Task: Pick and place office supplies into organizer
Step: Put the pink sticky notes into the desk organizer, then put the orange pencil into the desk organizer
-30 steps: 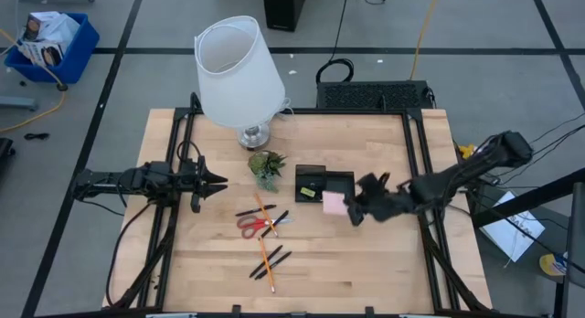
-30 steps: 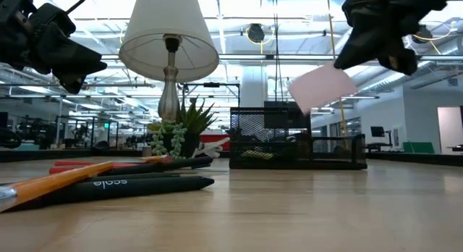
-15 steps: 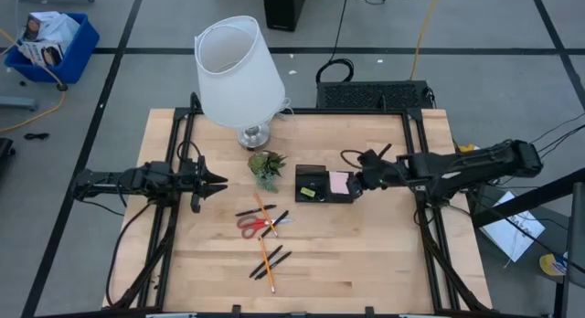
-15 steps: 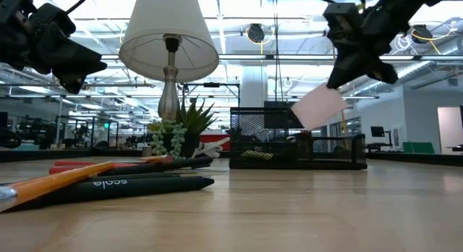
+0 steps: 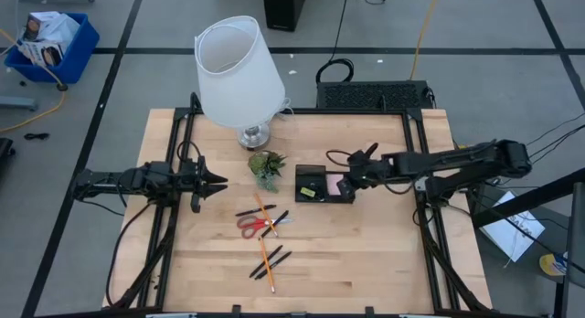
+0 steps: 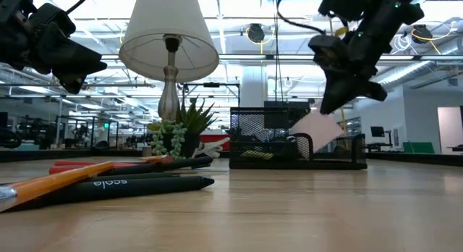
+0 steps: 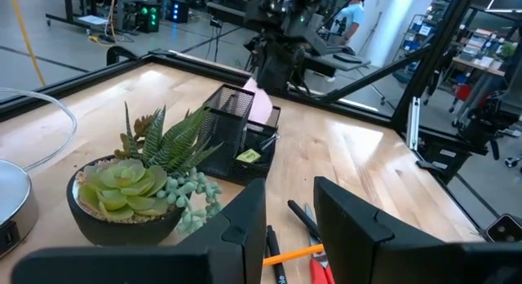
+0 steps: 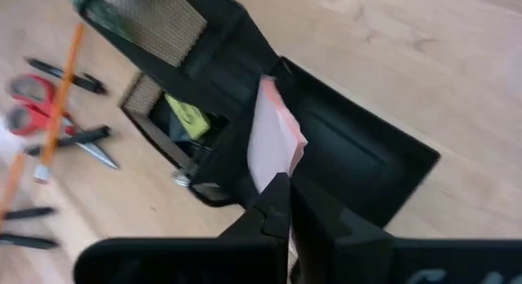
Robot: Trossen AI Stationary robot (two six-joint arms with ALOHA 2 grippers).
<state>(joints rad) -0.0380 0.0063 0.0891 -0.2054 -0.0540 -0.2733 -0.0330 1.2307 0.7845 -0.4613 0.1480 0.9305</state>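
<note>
Over the organizer (image 5: 325,184) — right gripper (image 5: 348,182) pinches the pink pad (image 8: 273,147); left gripper's (image 5: 218,182) fingers slightly spread.

The high view looks straight down on the whole table; the low view looks level across it. Both wrist views, the right much nearer, share the organizer (image 7: 245,133) (image 8: 359,153).

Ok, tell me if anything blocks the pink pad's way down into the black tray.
Nothing visible does. The right hand holds the pink pad tilted over the tray's open right compartment, whose floor looks bare. The yellow-green piece lies in the neighbouring compartment, off to the side.
</note>
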